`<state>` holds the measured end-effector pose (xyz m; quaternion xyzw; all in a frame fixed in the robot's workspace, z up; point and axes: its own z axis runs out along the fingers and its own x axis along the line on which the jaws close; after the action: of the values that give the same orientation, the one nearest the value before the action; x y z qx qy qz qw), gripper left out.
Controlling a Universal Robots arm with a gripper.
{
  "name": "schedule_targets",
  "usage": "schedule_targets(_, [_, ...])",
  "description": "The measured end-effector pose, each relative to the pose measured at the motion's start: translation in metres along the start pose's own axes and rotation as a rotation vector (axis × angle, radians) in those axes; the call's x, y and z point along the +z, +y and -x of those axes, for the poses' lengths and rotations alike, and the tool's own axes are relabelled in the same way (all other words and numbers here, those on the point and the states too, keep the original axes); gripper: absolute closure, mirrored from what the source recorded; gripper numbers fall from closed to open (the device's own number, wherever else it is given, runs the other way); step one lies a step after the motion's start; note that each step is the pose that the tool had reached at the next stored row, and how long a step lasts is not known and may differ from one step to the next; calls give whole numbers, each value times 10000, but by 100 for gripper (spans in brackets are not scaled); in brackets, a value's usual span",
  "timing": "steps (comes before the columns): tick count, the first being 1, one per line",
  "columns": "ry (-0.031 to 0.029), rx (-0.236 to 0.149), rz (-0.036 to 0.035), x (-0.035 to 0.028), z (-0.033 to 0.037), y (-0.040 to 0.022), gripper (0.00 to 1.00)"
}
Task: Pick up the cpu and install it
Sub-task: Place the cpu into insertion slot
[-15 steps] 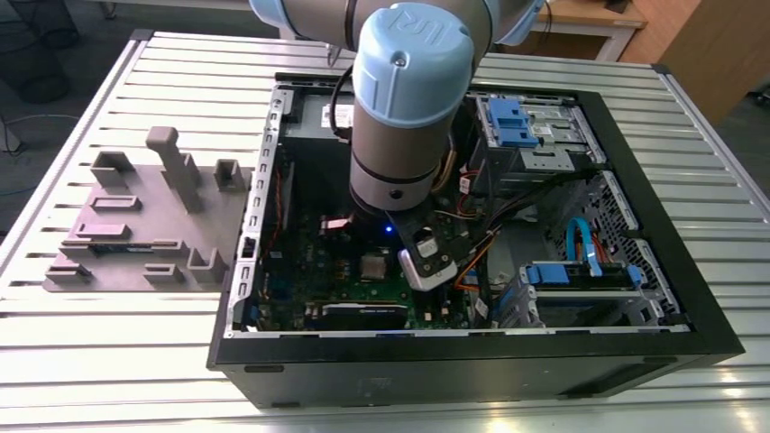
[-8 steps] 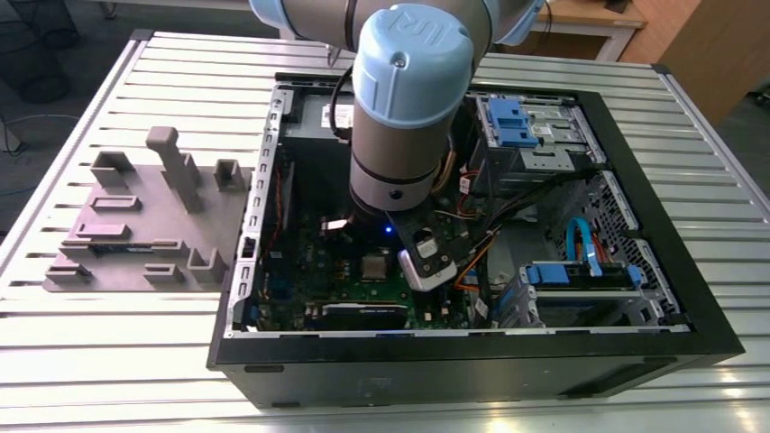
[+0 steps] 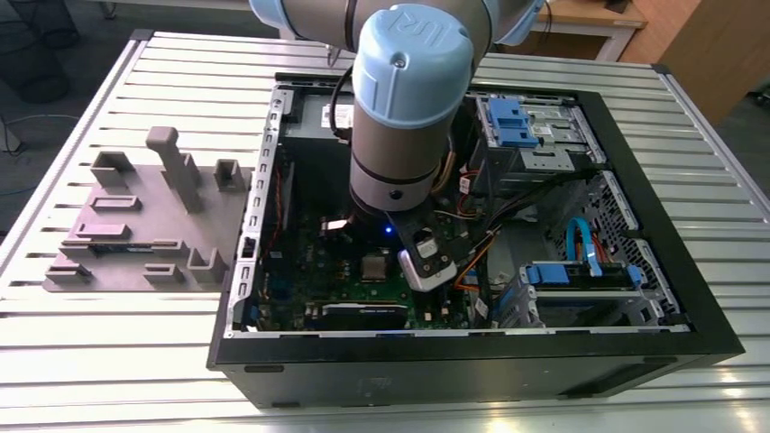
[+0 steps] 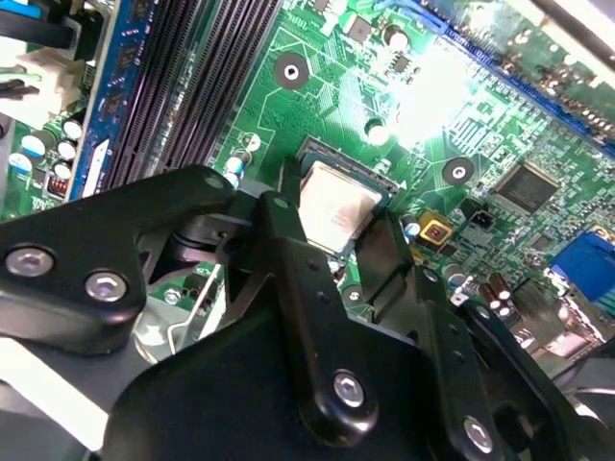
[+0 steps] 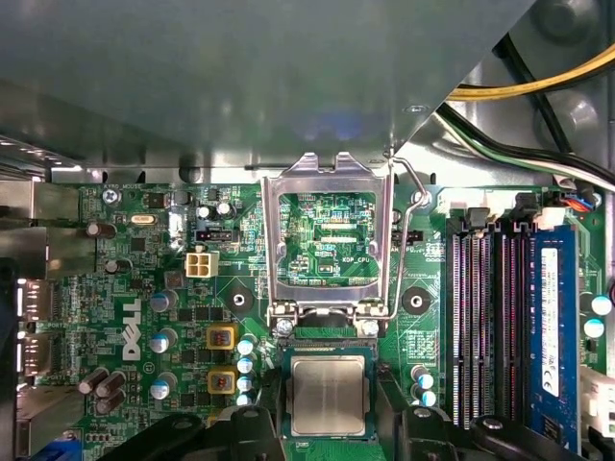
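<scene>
The cpu (image 5: pixel 329 394) sits in its socket on the green board (image 5: pixel 144 317), and the metal lid (image 5: pixel 327 178) is swung back to leave room. The claw (image 4: pixel 334 230) straddles the cpu; whether it grips, I cannot tell.

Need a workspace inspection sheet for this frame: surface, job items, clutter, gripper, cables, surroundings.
Surface: slatted metal table carrying an open computer case.
Job's things: cpu lies level in or just over the socket; load frame hinged open beside it.
Clutter: mauve-grey tray on the table, at the exterior view's left of the case.
Gripper: gripper inside the case, directly at the cpu.
Cables: yellow wire near the motherboard; blue cable by the drive bays.
Surroundings: wooden furniture beyond the table.
</scene>
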<state>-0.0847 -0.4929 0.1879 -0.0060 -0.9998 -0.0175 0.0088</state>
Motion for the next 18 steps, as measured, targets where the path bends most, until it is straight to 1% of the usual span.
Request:
schedule_targets(2, [1,1,2,1,0,0,52])
schedule_targets(3, [0,0,2,2,0,0,46])
schedule_targets(9, [2,0,-3,-1,0,0,46])
schedule_targets(12, [14,-2,-4,-14,2,0,46])
schedule_targets(18, [22,-32,-6,-12,11,0,46])
